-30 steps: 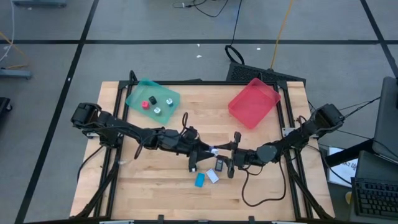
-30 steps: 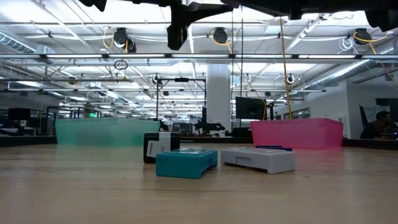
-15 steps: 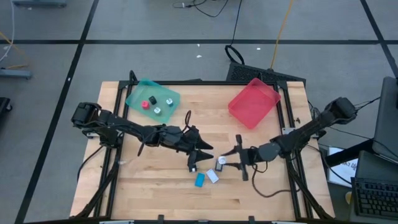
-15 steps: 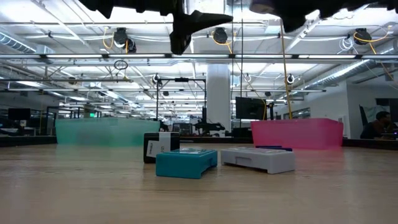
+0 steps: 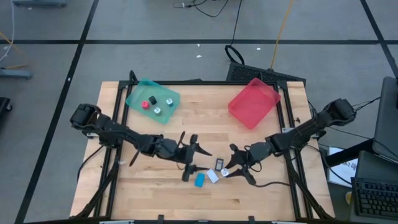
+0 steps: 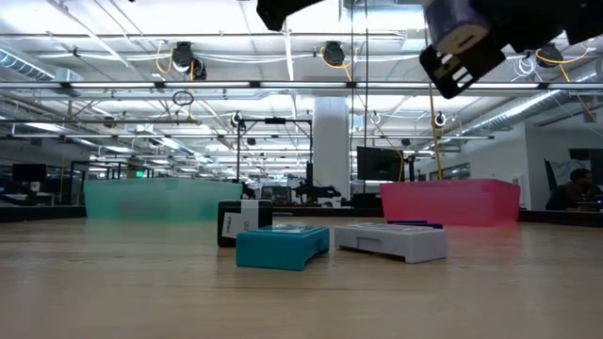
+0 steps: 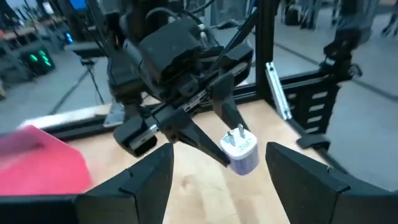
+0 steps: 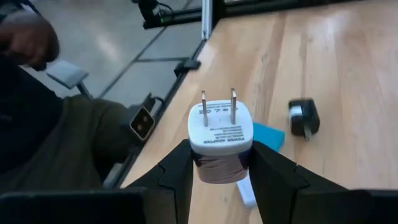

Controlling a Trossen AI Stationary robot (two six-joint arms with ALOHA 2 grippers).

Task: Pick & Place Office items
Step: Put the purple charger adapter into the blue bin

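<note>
My right gripper [image 5: 235,167] is shut on a white wall plug with a purple body [image 8: 221,134], held above the table; the plug also shows high in the low view [image 6: 457,38]. My left gripper [image 5: 196,158] hangs open facing it, a short way to its left, and touches nothing [image 7: 219,155]. Below them a black block [image 5: 219,164], a white block [image 5: 212,177] and a bright blue block [image 5: 199,180] lie flat on the wood. The teal tray [image 5: 138,99] holds red, black and white small pieces. My right gripper pinches the plug by its purple body [image 8: 219,169] between the two fingers [image 8: 180,171], one on each side. The white face with the two prongs [image 8: 217,102] points away from the gripper. The plug is lifted clear of the table.
The red tray [image 5: 254,101] stands at the far right, the teal tray at the far left. In the low view the black block [image 6: 243,223], blue block [image 6: 281,247] and white block [image 6: 391,240] sit close together. Bare wood lies toward the near edge.
The two grippers, tip to tip a second ago, have drawn apart. My left gripper has moved a little toward the table's near edge. My right gripper has backed toward the right, then turned and dropped with the plug, which now shows in the low view.
</note>
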